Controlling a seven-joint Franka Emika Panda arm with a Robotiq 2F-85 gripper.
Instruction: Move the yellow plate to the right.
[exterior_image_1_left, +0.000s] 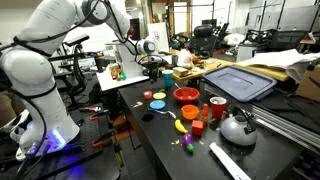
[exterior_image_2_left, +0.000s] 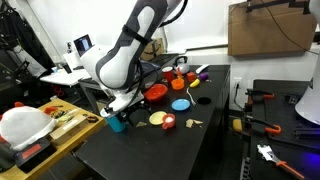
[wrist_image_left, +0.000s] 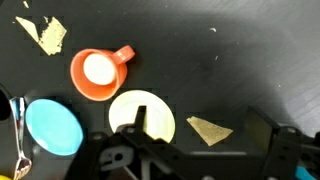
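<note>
Subject item: the yellow plate lies flat on the black counter. In the wrist view it is at the lower centre of the frame. It appears empty and undamaged.

End effector: seen from the wrist camera, the jaws stand wide apart with nothing between them. One dark finger overlaps the near edge of the yellow plate in the picture. Whether it touches the plate cannot be told. The opposite finger stands over bare counter.

Neighbouring items, wrist view:
- An orange cup with a handle sits upright just above the plate in the frame, close to it but apart. Its inside looks pale.
- A blue plate lies beside the yellow plate toward the frame's left edge, with a narrow gap between them.
- A spoon rests at the blue plate's outer side.
- A tan scrap lies on the counter near the yellow plate, between the fingers in the picture.
- A second scrap lies well apart at the top corner.

In an exterior view the yellow plate lies near the counter's middle. The blue plate is just beyond it, and the end effector is low beside it.
</note>
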